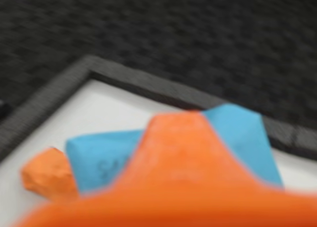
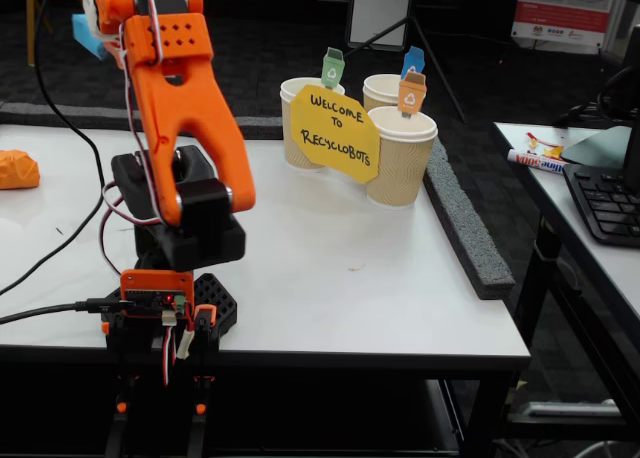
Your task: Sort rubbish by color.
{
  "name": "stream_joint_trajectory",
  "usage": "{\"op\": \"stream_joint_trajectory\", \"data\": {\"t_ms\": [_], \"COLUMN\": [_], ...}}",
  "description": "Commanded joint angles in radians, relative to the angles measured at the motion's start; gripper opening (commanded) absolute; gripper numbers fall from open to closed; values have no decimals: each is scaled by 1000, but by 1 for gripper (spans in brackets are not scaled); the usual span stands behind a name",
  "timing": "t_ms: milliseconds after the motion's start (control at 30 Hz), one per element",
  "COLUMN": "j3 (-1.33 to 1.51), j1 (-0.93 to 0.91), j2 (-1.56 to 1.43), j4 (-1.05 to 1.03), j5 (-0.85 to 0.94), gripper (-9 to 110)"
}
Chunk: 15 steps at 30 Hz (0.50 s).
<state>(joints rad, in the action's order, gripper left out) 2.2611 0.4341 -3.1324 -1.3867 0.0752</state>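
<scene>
Gripper point(image 1: 181, 138) on your arm is clamped on the blue wad point(image 1: 101, 157), far as I can make out. The wrist view is pretty blurry, but you can see blue sticking out on both sides of the orange finger point(image 1: 173, 177), and its right end overlaps the grey edge strip point(image 1: 44, 105), so it's up off the table point(image 2: 350, 278). The fixed view backs that up: your arm is folded back with its head up at the top left, and the blue wad point(image 2: 85, 33) pokes out beside it, well above the tabletop. The fingertips themselves are hidden there. The orange wad point(image 1: 47, 175) lies on the white surface, to the lower left of the gripper in the wrist view and just beside the blue one as seen there. In the fixed view you'll spot it at the far left edge of the table point(image 2: 15, 168), well apart from the cups point(image 2: 400, 163) and the sign point(image 2: 335, 133) at the back.
</scene>
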Motion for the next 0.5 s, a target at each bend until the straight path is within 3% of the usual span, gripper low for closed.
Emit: {"op": "stream_joint_trajectory", "data": {"t_ms": [0, 467], "j3": [-17, -55], "j1": [-110, -601], "j2": [-5, -5], "j4": [29, 81], "j5": [12, 12], "gripper": [0, 0]}}
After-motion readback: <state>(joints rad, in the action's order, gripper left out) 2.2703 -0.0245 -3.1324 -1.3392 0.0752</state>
